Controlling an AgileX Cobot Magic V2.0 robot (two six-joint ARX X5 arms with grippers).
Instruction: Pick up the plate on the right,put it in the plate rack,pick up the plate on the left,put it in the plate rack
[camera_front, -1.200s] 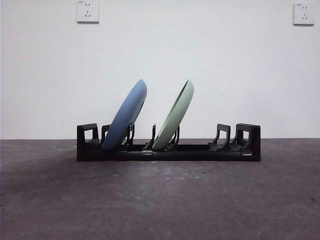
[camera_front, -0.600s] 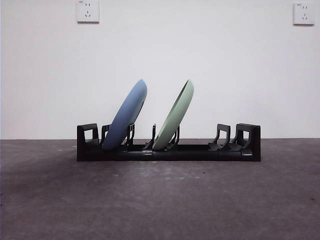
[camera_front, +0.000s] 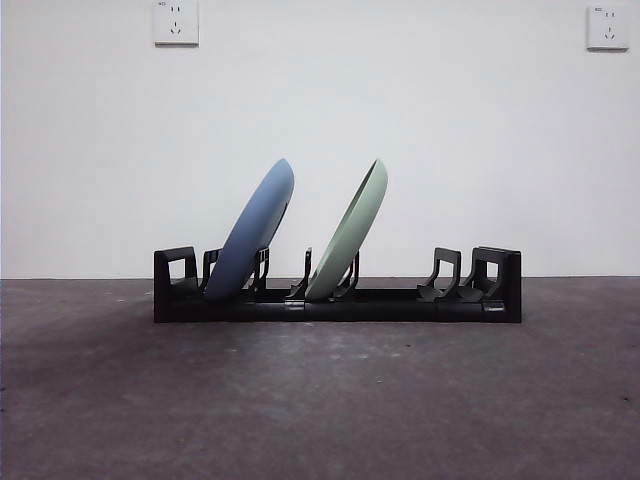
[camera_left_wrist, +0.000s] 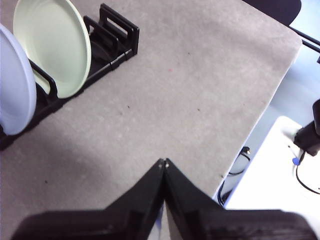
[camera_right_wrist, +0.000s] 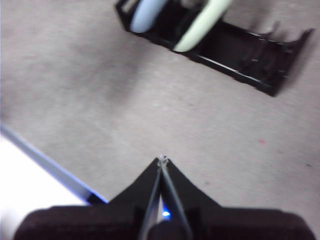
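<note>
Both round plates, the pale blue one (camera_front: 254, 232) and the pale green one (camera_front: 349, 232), lean in slots of the long black plastic plate rack (camera_front: 400, 303), so nothing seems left, while the left gripper (camera_left_wrist: 164, 162) and right gripper (camera_right_wrist: 162, 160) hang well away, jaws pressed together, empty.

Grey, mottled table (camera_front: 320, 400) across the foreground, matte and faintly speckled, with darker patches low on the left. Plain white wall (camera_front: 450, 140) behind, meeting the table's far edge in a level line. Two white wall sockets high up: one (camera_front: 176, 22) left of centre, another (camera_front: 607, 27) near the right corner. Beyond the table's edge, in the left wrist view, a white surface (camera_left_wrist: 265, 190) with a thin black cable (camera_left_wrist: 305, 175) looping across it.
</note>
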